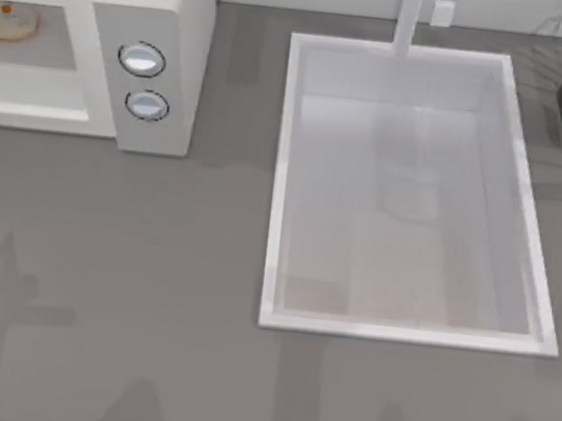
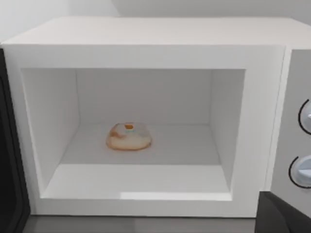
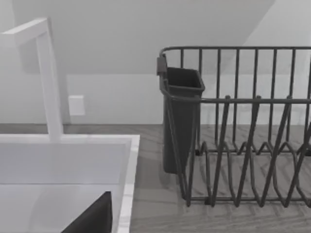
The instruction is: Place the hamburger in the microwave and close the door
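Dark edges of the door (image 2: 8,160) frame the left side of the left wrist view, swung open beside the cavity. Beyond it, the hamburger (image 2: 129,137) lies on the cavity floor of the microwave (image 1: 185,20), at the desk's (image 1: 135,256) far left corner, apart from every wall. 2 knobs (image 1: 142,58) sit on its side panel. A white sink (image 1: 285,171) lies right of it, a dish rack (image 3: 233,145) beyond. Whether either pincer is open, I cannot tell.

Off-white microwave (image 2: 146,36), cream, orange-patched hamburger (image 2: 129,136), dark grey rack (image 3: 243,126)
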Controlling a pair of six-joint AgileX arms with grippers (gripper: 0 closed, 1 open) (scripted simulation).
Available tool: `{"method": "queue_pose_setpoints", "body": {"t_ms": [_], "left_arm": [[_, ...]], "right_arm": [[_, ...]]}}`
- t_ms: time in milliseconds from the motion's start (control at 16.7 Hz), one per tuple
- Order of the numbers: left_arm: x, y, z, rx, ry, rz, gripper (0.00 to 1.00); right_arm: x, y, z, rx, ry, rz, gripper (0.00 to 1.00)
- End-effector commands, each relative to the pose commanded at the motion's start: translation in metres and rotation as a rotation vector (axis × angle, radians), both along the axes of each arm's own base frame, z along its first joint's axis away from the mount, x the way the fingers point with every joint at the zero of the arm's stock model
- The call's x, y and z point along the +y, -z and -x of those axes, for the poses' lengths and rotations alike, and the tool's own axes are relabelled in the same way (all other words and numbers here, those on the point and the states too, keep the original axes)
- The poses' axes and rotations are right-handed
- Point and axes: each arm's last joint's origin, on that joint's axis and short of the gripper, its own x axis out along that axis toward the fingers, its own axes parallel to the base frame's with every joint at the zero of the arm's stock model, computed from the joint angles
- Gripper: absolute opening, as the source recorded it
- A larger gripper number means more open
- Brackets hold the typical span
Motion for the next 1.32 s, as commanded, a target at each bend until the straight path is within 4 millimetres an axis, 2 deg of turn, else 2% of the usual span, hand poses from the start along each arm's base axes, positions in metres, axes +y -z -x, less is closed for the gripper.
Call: {"method": "queue_pose_setpoints", "body": {"t_ms": [780,1320], "left_arm": [[0.008,-0.014,0.001,-0.006,0.002,-0.001,0.00],[0.023,-0.038,-0.016,-0.002,0.001,-0.001,0.00]], "right_arm": [[0.000,0.000,0.000,0.000,0.000,0.000,1.00],[0.000,0.000,0.000,0.000,0.000,0.000,1.00]]}}
